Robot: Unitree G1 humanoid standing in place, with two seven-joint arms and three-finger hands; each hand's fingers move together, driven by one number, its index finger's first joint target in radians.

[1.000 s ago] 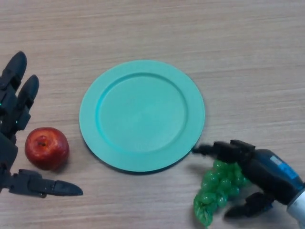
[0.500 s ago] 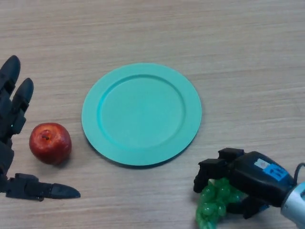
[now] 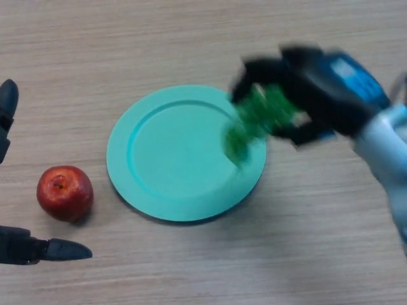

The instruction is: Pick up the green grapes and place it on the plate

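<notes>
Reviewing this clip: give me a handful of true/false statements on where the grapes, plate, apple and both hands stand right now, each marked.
1. The right hand is curled round the green grapes. True.
2. The grapes lie released on the table. False: they hang in the hand over the right rim of the teal plate.
3. The red apple sits on the plate. False: it rests on the table left of it.
4. The left hand holds nothing. True.
5. The plate carries fruit. False: nothing rests on it.

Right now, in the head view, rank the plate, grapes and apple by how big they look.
1. plate, clearly largest.
2. grapes, held in the right hand above the plate's right rim, nearer the camera, so this rank is unsure.
3. apple, on the table.
</notes>
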